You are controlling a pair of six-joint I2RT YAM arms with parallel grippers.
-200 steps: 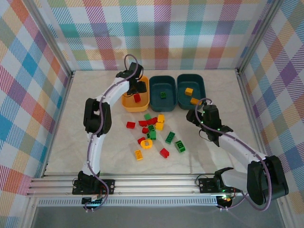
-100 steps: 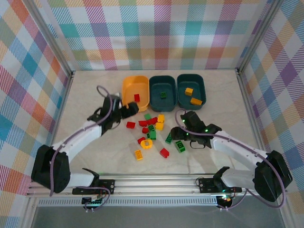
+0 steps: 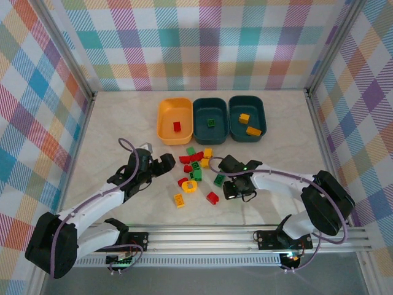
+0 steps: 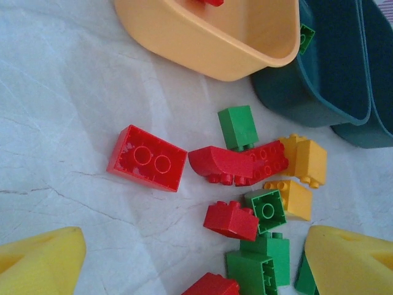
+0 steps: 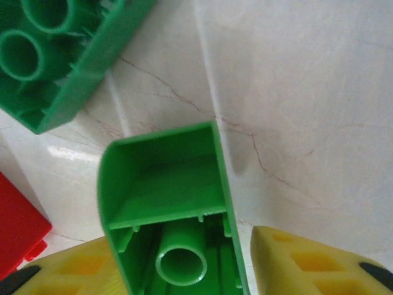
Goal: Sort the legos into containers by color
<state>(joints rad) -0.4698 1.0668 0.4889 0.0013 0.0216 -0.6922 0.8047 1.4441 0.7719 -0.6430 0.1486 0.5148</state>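
Note:
Red, green and yellow legos point(image 3: 195, 166) lie in a loose pile at mid-table. My left gripper point(image 3: 164, 165) is open at the pile's left edge; in the left wrist view its jaws point(image 4: 196, 261) straddle a tilted red brick point(image 4: 230, 220), with a flat red brick point(image 4: 147, 158) beyond. My right gripper point(image 3: 238, 187) sits low at the pile's right side. Its yellow fingers point(image 5: 190, 267) close on an upturned green brick point(image 5: 163, 184). The yellow-orange container point(image 3: 166, 120) holds one red brick point(image 3: 177, 126). The middle teal container point(image 3: 202, 130) holds a green brick, and the right teal one point(image 3: 236, 129) two yellow bricks.
A yellow brick point(image 3: 178, 200) and a red brick point(image 3: 212, 197) lie apart toward the near edge. A second green brick point(image 5: 55, 55) lies just beyond the held one. Metal rails and plaid walls close in the marble tabletop point(image 3: 110, 141).
My left arm came back from the yellow-orange container to the pile's left edge and opened wider. My right gripper moved left and down onto the green brick and narrowed on it.

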